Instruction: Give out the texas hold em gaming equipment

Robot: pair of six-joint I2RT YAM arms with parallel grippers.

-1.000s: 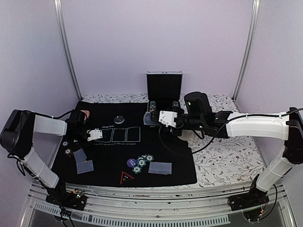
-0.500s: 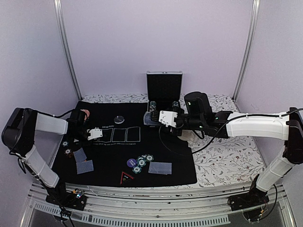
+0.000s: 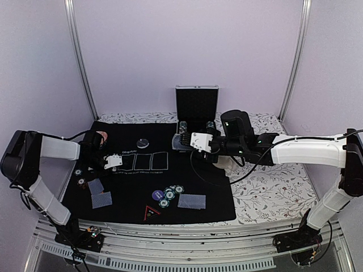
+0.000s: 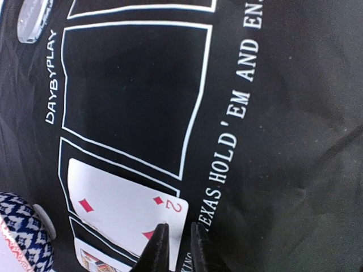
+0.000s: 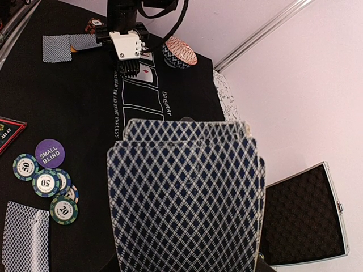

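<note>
Five green-edged chips [image 5: 46, 181] beside one purple button [image 5: 50, 153]; two face-down cards [image 3: 102, 199] at left.

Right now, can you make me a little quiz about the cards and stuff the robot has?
1. True or false: the face-up card lying by the left gripper is a two of diamonds.
2. What do the words on the purple button say? A) Big Blind B) Small Blind C) Dealer
3. What is the right gripper holding?

Key
1. True.
2. B.
3. A bunch of blue-patterned cards, backs toward its camera.
</note>
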